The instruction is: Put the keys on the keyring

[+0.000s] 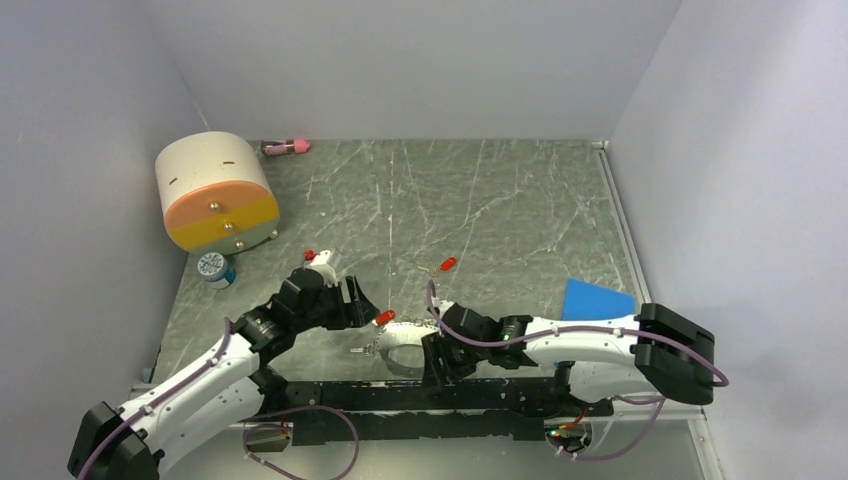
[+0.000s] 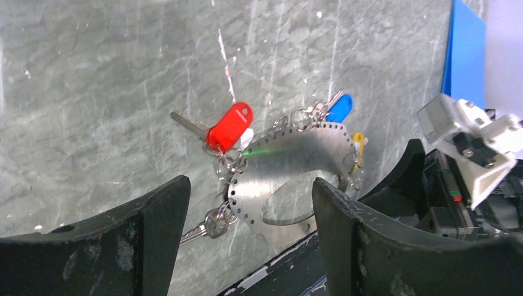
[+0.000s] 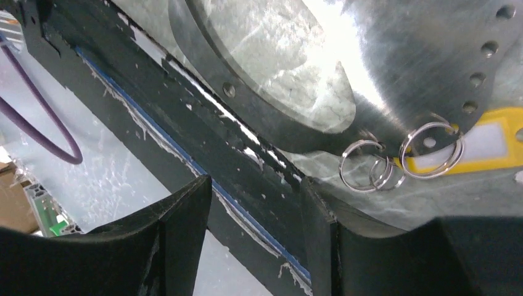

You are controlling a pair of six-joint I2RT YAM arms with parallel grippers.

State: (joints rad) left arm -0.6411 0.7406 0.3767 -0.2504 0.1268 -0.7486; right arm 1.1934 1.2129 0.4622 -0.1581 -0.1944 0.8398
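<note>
Risk: keyring (image 2: 290,179) lies flat on the table near its front edge, close to the black rail (image 3: 154,105). A nudge from the right gripper (image 3: 256,185) could push it onto the rail or spin it and tangle the tags. Left gripper (image 2: 250,185): jaws apart, empty, short of the red-tagged key (image 2: 228,126). Right jaws also apart, nothing between. Plate is pale brushed metal, rim punched with holes, oval cut-out. Split rings (image 3: 432,148) carry red, blue (image 2: 340,106) and yellow (image 2: 358,142) tags

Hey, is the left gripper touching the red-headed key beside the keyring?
Apart. The left wrist view shows bare table between the red-headed key and the fingers of the open left gripper.
</note>
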